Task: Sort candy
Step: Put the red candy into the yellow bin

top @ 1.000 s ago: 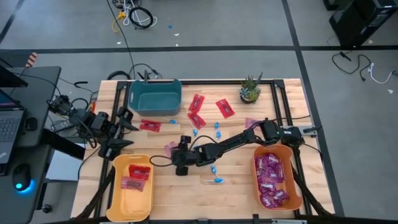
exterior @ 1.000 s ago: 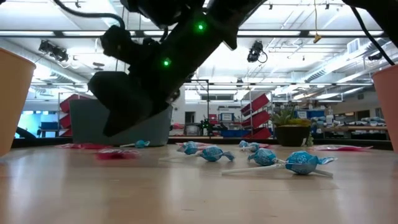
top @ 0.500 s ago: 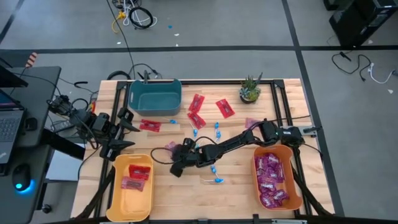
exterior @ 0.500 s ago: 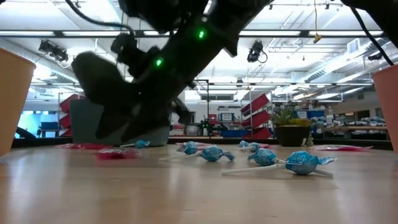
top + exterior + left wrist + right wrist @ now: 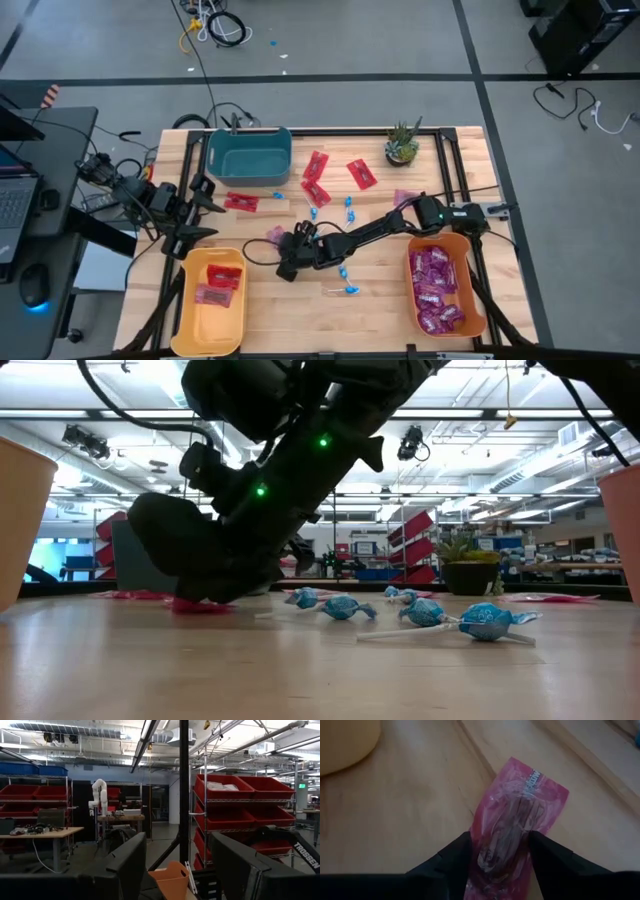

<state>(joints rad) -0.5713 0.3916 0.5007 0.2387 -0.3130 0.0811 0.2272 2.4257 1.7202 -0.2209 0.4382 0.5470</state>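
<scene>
Bright even overhead ceiling light, soft shadows, right wrist close-up blurred, low-view foreground arm dark and silhouetted

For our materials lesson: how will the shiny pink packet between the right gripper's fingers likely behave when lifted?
The shiny pink plastic packet lies flat and crinkled, so it is probably floppy and light. Its glossy film may slip between the right gripper's open fingers.

White letters "TROSSEN" stand on a dark arm link [image 5: 300,854] in the left wrist view.
</scene>
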